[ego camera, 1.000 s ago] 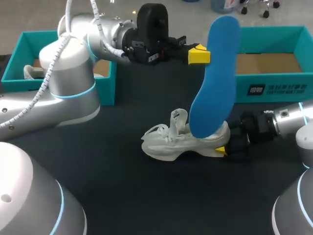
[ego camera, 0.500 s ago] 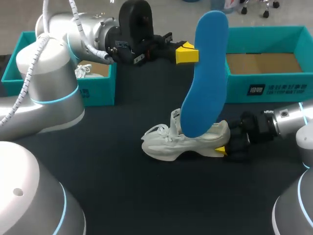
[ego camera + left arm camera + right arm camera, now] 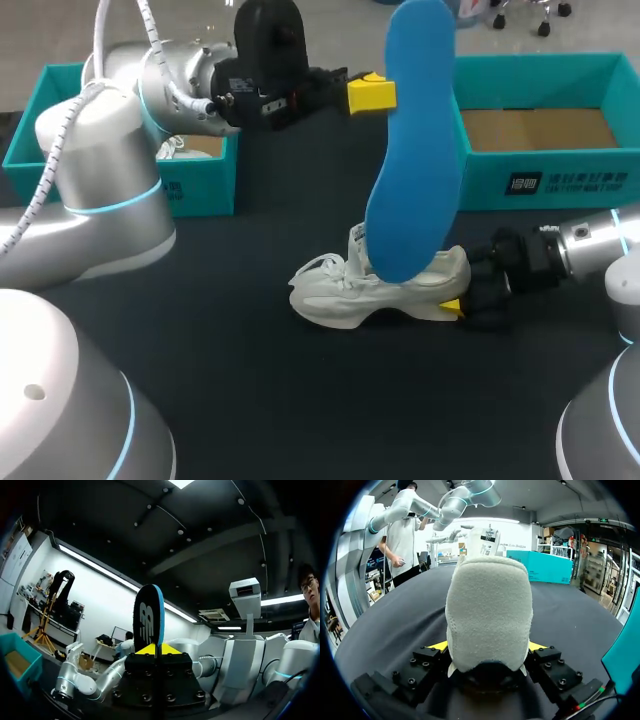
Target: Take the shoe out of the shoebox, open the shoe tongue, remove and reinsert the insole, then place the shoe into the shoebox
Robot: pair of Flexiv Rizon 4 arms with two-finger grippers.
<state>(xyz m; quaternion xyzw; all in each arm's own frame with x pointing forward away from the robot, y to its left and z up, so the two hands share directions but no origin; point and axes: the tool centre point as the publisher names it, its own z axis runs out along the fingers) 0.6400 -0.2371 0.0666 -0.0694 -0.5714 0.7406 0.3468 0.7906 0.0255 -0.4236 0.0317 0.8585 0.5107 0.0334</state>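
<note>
On the table (image 3: 250, 400), the shoe (image 3: 345, 295) is set on its sole, its long axis running across, with the toe turned left and the heel right. The heel is clamped from both sides by the right gripper (image 3: 455, 305). Over the shoe's opening the blue insole (image 3: 410, 150) is held almost upright, its long axis near vertical and its lower end at the shoe. Its upper part is pinched edge-on between the closed fingers of the left gripper (image 3: 372, 94). Farther back a left box (image 3: 200, 190) and a right box (image 3: 560, 185) are seen, and the shoe lies outside both.
</note>
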